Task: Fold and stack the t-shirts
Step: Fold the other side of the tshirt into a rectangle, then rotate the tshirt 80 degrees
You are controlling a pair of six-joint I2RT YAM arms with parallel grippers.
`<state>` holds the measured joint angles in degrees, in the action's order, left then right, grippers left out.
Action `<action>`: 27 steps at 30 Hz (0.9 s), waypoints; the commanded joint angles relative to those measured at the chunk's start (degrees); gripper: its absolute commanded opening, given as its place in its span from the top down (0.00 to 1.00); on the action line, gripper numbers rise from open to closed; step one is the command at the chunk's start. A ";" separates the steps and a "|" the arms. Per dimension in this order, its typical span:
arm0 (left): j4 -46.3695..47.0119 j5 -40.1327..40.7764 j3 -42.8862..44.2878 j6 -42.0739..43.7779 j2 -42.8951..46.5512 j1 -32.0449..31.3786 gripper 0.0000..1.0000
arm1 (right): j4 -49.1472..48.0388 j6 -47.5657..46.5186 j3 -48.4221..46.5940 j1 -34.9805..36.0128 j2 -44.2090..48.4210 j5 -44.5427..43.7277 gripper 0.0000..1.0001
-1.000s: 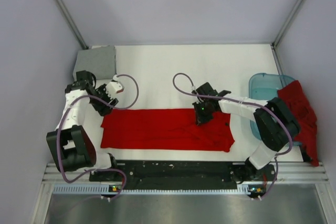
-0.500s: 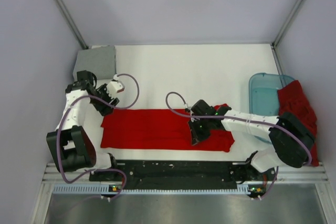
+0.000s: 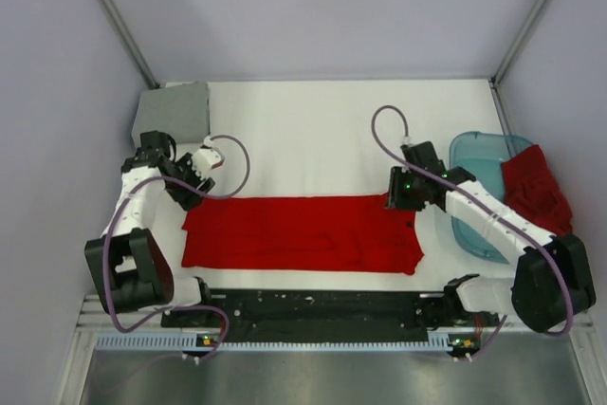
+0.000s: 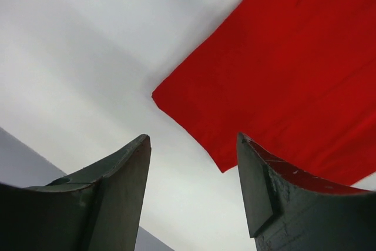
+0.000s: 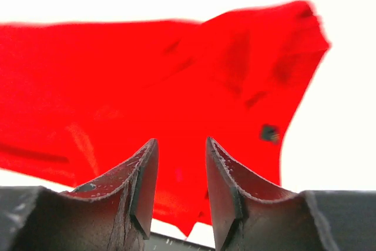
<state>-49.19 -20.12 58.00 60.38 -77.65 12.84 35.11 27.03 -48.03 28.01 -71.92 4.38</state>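
Top external view: the bright red t-shirt (image 3: pixel 299 232) lies flat as a long strip on the white table (image 3: pixel 313 130), between the arms. The left gripper (image 4: pixel 194 139) hangs by its left far corner, fingers spread wide and holding nothing. The right gripper (image 5: pixel 181 142) hovers over the right end, fingers (image 5: pixel 144 180) slightly parted, with nothing between them.
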 commanded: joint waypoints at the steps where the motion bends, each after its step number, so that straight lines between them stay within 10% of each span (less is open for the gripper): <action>1: 10.24 5.70 -1.66 -5.88 -2.94 -0.01 0.36 | -4.16 0.22 1.53 -8.13 -1.90 -4.92 0.65; 9: 18.42 11.23 -6.84 -7.64 -9.62 0.08 0.38 | -9.71 2.33 -5.74 -14.55 -22.18 -3.68 0.83; 17: 12.03 7.13 -5.89 -8.08 -3.92 0.52 0.37 | -2.52 -1.18 -42.52 -17.90 -51.44 -3.25 0.91; 22: 6.74 2.20 -4.30 -9.22 -2.16 0.26 0.36 | 1.36 -4.08 -65.24 -17.64 -60.71 2.12 0.79; 27: 7.00 0.08 -4.38 -11.24 -3.12 -2.11 0.38 | 1.71 -8.56 -61.60 -17.29 -50.19 -1.91 0.60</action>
<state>-40.80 -16.21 52.29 51.44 -81.12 12.58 34.57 23.22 -110.89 10.44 -132.18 4.97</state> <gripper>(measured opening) 0.630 0.354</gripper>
